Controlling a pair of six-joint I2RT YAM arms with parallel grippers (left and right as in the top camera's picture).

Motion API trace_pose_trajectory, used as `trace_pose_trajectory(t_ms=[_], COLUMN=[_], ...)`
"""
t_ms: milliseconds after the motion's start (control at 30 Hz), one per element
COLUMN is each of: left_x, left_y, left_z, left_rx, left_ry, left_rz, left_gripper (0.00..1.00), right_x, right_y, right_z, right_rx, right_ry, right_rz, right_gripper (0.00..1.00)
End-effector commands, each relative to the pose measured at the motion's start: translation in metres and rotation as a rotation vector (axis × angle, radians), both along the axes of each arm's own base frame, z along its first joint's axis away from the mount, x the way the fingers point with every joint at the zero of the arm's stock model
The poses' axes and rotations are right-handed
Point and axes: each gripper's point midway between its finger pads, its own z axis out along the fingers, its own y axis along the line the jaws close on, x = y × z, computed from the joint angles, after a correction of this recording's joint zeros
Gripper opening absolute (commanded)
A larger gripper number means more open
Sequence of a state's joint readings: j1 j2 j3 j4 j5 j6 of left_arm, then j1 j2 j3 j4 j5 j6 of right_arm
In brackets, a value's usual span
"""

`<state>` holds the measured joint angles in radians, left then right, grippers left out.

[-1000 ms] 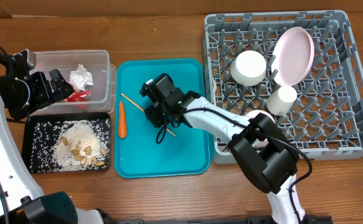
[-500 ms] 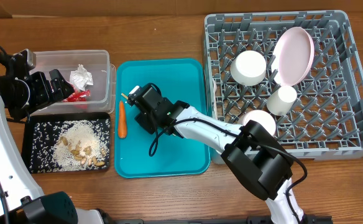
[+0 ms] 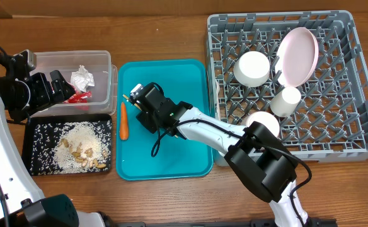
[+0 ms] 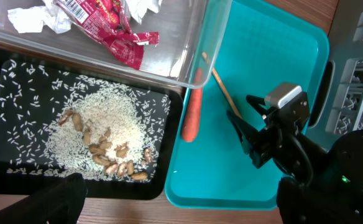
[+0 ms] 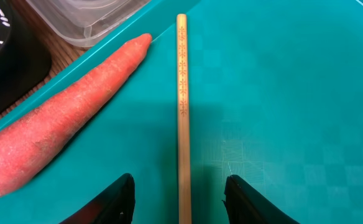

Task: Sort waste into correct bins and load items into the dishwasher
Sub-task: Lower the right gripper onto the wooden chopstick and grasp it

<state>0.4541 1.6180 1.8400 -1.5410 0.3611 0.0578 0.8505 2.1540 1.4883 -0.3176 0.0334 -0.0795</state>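
Between the spread fingers of the right pincer [image 5: 178, 182] lies the thin wooden chopstick [image 5: 182, 93]. It runs straight ahead from the fingertips, flat on the teal tray [image 5: 293, 93]. I see a gap on each side of the stick, so neither finger touches it and nothing is pinched.

To one side of this pincer, toward the bins, the orange carrot [image 5: 63, 146] lies along the tray's edge. It is near the chopstick but apart from it, and its tip points forward. Ahead of the pincer on that same side, past the carrot, I see a corner of the clear tub [image 5: 101, 12] and a corner of the black tray [image 5: 7, 68].

The left pincer [image 3: 63, 88] hangs over the near edge of the clear tub with its fingers spread fully and nothing between them. Below and ahead of it, inside the tub, sit the red wrapper [image 4: 107, 31] and white paper wads [image 4: 38, 15]. Directly under it in the black tray lie the rice [image 4: 101, 124] and nut scraps [image 4: 113, 158].

Behind the right pincer, past its arm, stands the grey dish rack [image 3: 360, 82]. It holds a tilted pink plate [image 3: 297, 55], a white bowl [image 3: 252, 68] and a small cup [image 3: 286, 101].
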Motion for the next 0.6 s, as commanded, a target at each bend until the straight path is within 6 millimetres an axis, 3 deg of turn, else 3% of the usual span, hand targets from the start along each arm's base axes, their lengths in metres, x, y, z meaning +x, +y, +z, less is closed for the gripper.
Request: trace_pose_trajectory(t_ms=[0,200,333,500,567], left_x=[0.001,0.001,0.001,0.001,0.001], left_y=[0.003,0.003,0.003,0.003,0.003], left_z=[0.006,0.006,0.006,0.006,0.006], left_rx=[0.012,0.012,0.012,0.012,0.012], left_ry=[-0.016,-0.016,-0.016,-0.016,-0.016], left_rz=[0.01,0.01,0.01,0.01,0.01], left_gripper=[1.0,1.0,1.0,1.0,1.0], right_x=[0.001,-0.004,-0.004,-0.005,-0.006], right_y=[-0.001,-0.001,-0.001,-0.002,-0.003], right_z=[-0.015,-0.034,-0.034,-0.034,-0.035], right_rx=[-0.022,-0.036,-0.036,-0.039,-0.043], right_ry=[0.012,0.048,0.048,0.051,0.055], right_rz=[0.003,0.015,0.015,0.015,0.015], right_gripper=[0.5,0.51,0.5,0.31,0.28])
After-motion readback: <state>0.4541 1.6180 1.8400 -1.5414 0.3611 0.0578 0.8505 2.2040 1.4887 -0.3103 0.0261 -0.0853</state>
